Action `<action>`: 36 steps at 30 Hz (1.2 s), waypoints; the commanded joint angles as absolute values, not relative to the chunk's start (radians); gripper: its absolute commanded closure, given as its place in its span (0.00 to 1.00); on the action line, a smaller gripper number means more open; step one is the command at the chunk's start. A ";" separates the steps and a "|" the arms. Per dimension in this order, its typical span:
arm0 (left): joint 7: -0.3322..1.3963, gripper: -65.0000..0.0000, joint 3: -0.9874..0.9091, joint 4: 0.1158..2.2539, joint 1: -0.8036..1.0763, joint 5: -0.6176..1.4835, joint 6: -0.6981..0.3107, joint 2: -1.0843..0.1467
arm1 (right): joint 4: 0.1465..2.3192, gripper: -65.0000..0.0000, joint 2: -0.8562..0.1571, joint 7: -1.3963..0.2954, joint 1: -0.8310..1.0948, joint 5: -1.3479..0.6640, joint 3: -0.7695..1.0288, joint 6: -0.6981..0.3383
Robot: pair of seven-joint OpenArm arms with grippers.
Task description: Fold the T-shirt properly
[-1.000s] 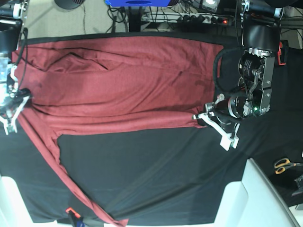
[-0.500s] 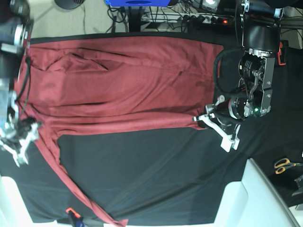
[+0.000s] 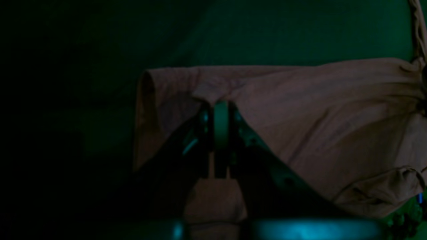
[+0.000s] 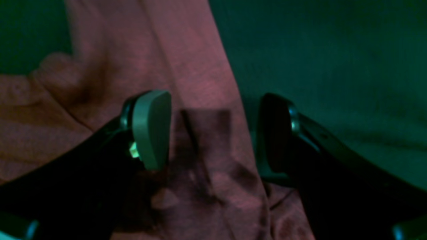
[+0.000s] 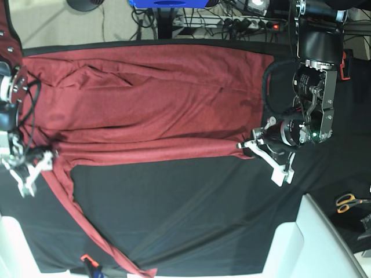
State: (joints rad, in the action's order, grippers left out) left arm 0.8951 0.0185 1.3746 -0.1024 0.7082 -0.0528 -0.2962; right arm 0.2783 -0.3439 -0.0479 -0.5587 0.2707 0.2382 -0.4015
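Lying flat on the black-clothed counter (image 5: 191, 214), the T-shirt (image 5: 151, 104) is pinched by the left end effector (image 5: 246, 145); right end effector (image 4: 213, 133) gapes, cables (image 5: 232, 23) behind.

base view looks straight down; both wrist views sit close over the t-shirt (image 5: 145, 104).

No writing, label, brand or number can be read anywhere from here.
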 commanded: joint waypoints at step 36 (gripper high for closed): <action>0.888 1.00 0.015 1.383 -0.321 0.723 -0.004 -0.302 | 0.682 1.00 -0.375 -0.242 -0.568 0.280 0.231 -0.401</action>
